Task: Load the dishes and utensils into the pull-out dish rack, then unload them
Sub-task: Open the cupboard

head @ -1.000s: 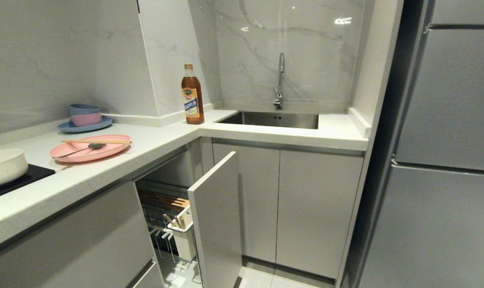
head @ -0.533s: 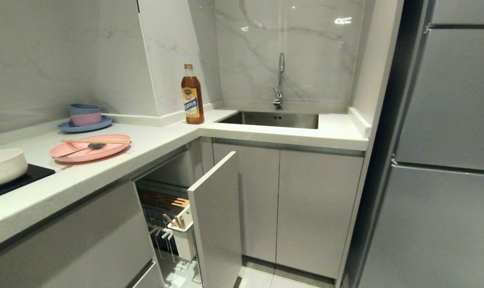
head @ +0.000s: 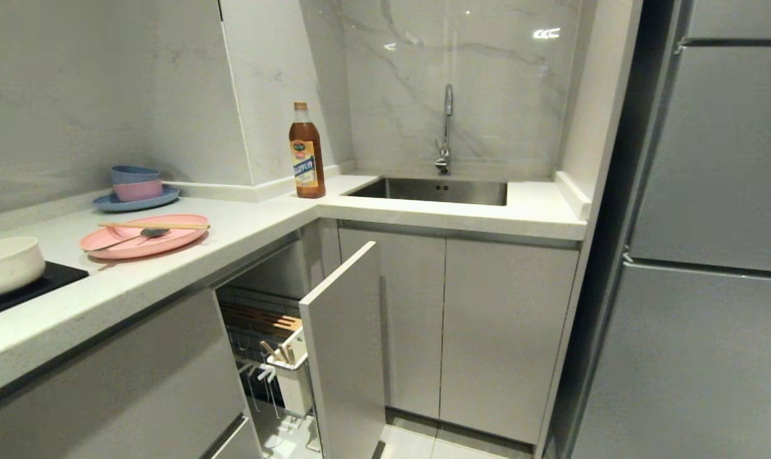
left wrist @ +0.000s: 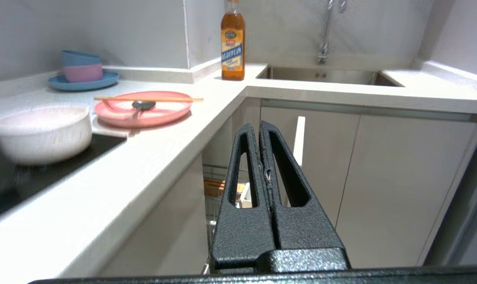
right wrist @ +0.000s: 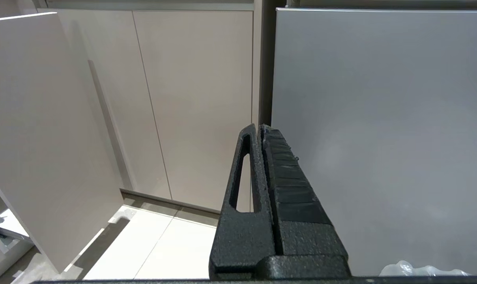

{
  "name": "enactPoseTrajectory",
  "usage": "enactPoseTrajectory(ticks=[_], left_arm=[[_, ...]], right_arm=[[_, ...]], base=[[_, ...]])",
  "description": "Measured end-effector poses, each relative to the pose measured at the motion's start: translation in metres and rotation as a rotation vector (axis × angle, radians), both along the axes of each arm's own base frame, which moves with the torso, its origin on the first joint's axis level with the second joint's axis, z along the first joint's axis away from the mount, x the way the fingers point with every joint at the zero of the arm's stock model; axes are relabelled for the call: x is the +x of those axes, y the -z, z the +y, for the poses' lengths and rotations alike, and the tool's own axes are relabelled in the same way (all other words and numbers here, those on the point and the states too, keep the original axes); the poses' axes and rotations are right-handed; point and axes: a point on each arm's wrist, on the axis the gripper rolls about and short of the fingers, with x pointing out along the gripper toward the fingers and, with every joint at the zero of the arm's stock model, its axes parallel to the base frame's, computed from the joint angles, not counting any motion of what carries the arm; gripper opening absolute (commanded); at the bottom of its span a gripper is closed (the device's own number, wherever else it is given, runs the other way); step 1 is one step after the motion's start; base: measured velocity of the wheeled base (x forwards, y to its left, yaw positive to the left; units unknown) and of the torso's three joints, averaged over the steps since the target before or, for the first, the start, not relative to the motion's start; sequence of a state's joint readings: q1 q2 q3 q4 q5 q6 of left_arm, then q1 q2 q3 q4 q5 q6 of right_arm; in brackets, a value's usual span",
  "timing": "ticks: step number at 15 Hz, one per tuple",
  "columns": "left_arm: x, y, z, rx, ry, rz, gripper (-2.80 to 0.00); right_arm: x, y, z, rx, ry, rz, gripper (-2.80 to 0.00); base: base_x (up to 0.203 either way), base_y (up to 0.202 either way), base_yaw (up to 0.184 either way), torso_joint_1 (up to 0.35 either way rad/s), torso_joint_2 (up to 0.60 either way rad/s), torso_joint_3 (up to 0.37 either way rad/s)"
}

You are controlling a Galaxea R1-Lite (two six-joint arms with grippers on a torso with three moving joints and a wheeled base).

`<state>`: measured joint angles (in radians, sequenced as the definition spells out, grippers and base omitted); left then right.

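On the counter at the left lies the pink plate (head: 144, 236) (left wrist: 143, 111), with the chopsticks (head: 154, 225) (left wrist: 147, 99) across it and the spoon (head: 130, 237) (left wrist: 143, 105) on it. The cream bowl (head: 6, 264) (left wrist: 41, 133) stands on the black cooktop (head: 34, 287). Below the counter the pull-out dish rack (head: 257, 319) stands pulled out, its white caddy (head: 293, 376) behind the grey front panel (head: 344, 357). My left gripper (left wrist: 259, 126) is shut and empty, in front of the rack at counter height. My right gripper (right wrist: 260, 128) is shut and empty, low by the fridge. Neither arm shows in the head view.
A brown sauce bottle (head: 306, 153) stands at the counter's corner beside the sink (head: 436, 190) and faucet (head: 446, 127). A blue plate with stacked bowls (head: 135, 191) sits at the back left. Closed cabinet doors (head: 506, 331) and a tall grey fridge (head: 710, 255) are to the right.
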<state>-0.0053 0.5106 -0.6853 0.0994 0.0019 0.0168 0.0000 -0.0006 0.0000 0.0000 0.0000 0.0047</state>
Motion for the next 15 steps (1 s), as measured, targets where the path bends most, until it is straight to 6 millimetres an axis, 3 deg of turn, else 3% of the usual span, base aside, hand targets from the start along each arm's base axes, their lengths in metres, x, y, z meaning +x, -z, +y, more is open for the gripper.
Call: enactPoseTrajectory(ticks=[2, 5, 11, 15], left_arm=[[0.036, -0.025, 0.0, 0.001, 0.006, 0.068, -2.8], [0.106, -0.04, -0.003, 0.002, 0.03, 0.212, -2.8], [0.252, -0.036, -0.028, -0.073, 0.136, 0.459, -2.8], [0.33, -0.006, -0.047, -0.117, 0.209, 0.662, -2.8]], right_arm=[[0.0, 0.0, 0.0, 0.0, 0.0, 0.0, -2.8], [0.0, 0.0, 0.0, 0.0, 0.0, 0.0, -2.8], [0.0, 0.0, 0.0, 0.0, 0.0, 0.0, -2.8], [0.0, 0.0, 0.0, 0.0, 0.0, 0.0, -2.8]], base=[[0.0, 0.0, 0.0, 0.0, 0.0, 0.0], [0.0, 0.0, 0.0, 0.0, 0.0, 0.0], [0.0, 0.0, 0.0, 0.0, 0.0, 0.0], [0.0, 0.0, 0.0, 0.0, 0.0, 0.0]])
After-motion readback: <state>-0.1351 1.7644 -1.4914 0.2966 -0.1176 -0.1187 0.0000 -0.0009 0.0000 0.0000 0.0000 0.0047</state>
